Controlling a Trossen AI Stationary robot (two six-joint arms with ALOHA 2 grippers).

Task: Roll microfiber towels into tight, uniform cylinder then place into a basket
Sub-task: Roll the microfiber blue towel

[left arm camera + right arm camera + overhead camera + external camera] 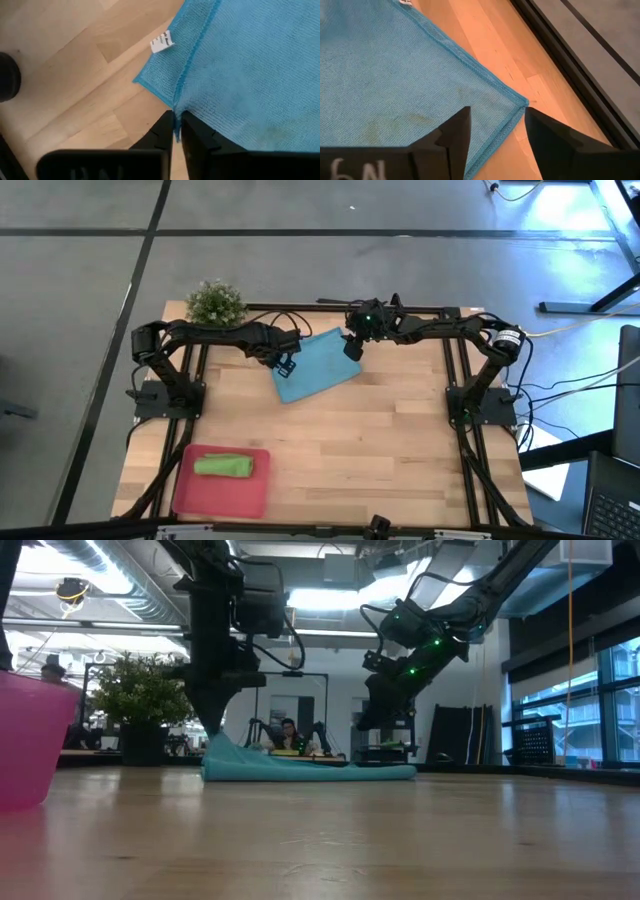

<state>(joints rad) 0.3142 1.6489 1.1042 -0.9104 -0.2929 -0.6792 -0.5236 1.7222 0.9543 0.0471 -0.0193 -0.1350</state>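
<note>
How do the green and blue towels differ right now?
The green towel is rolled; the blue towel lies spread flat. Green sits in the basket; blue is on the bare table. The left gripper pinches blue's edge; nothing touches green. Both are small cloths.

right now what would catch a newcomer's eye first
The light blue towel lies flat at the table's far middle, with both arms meeting over it: the left gripper pinches its edge, and the right gripper stands open at a corner. Near the front left, a rolled lime green towel lies in the pinkish-red tray.
</note>
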